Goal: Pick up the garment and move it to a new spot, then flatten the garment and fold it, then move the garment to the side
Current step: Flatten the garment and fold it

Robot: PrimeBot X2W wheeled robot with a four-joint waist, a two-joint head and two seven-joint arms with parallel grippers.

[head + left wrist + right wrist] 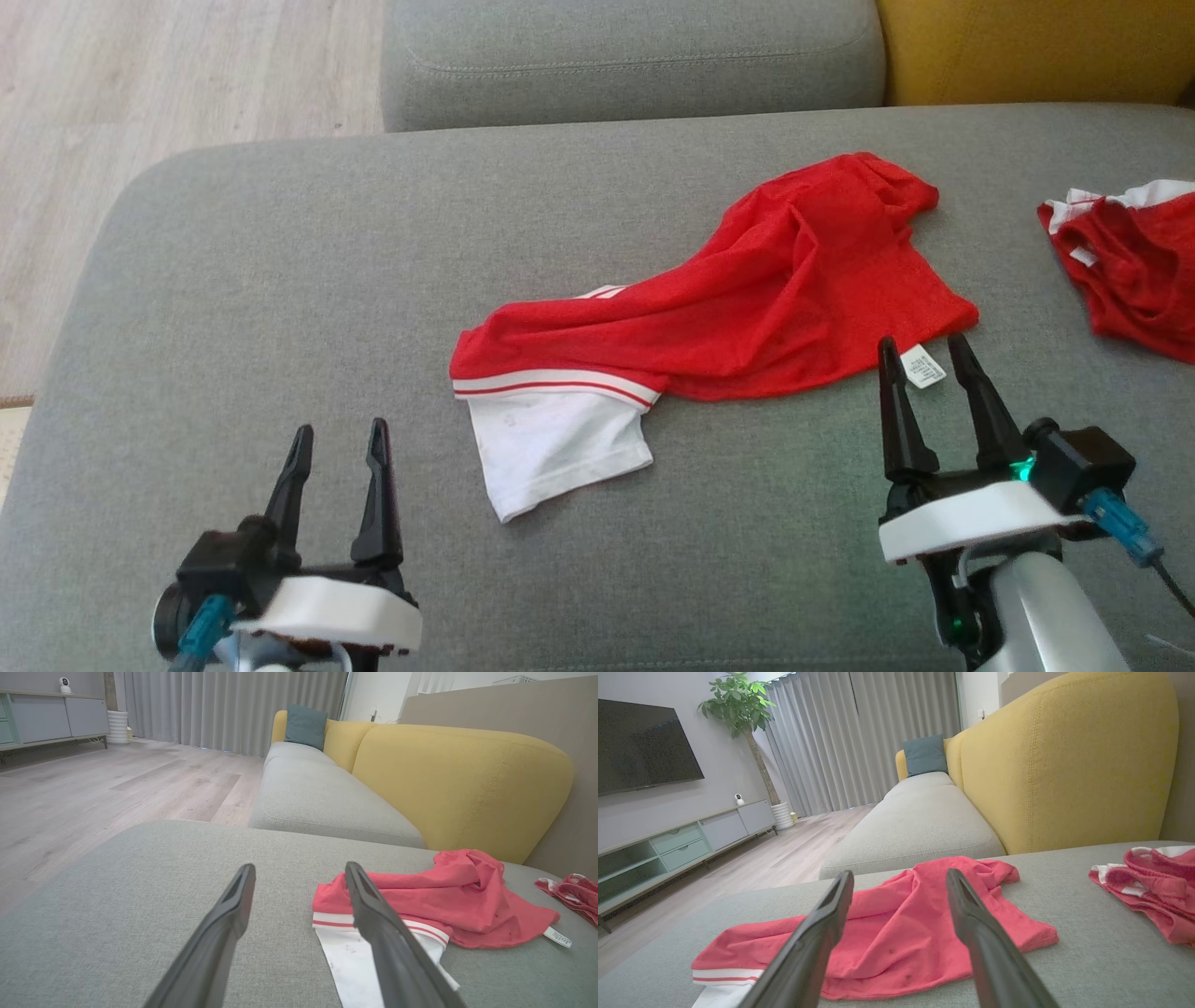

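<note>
Nearest the head camera, the left gripper hovers at the lower left over the bare grey seat. Its two dark fingers are spread apart with nothing between them. The tips stand clear of the cloth, with the white sleeve off to their right.

The right gripper sits at the lower right, its jaws likewise wide and empty. Its fingertips reach the near edge of the garment, and a small white tag shows between the two fingers. Whether the tips touch the cloth cannot be told.

The garment is a red shirt lying crumpled across the middle of the seat. It runs from the sleeve at the near left up to a bunched end at the far right. The sleeve lies flat, with a white-and-red striped band where it meets the red body. Long folds ridge the red cloth. In the right wrist view the cloth spreads just beyond both fingers.

A second garment, red and white, lies bunched at the right edge of the seat, well apart from the first. Behind the seat stands a yellow backrest, with another grey cushion beside it. Pale wood floor shows to the left.
</note>
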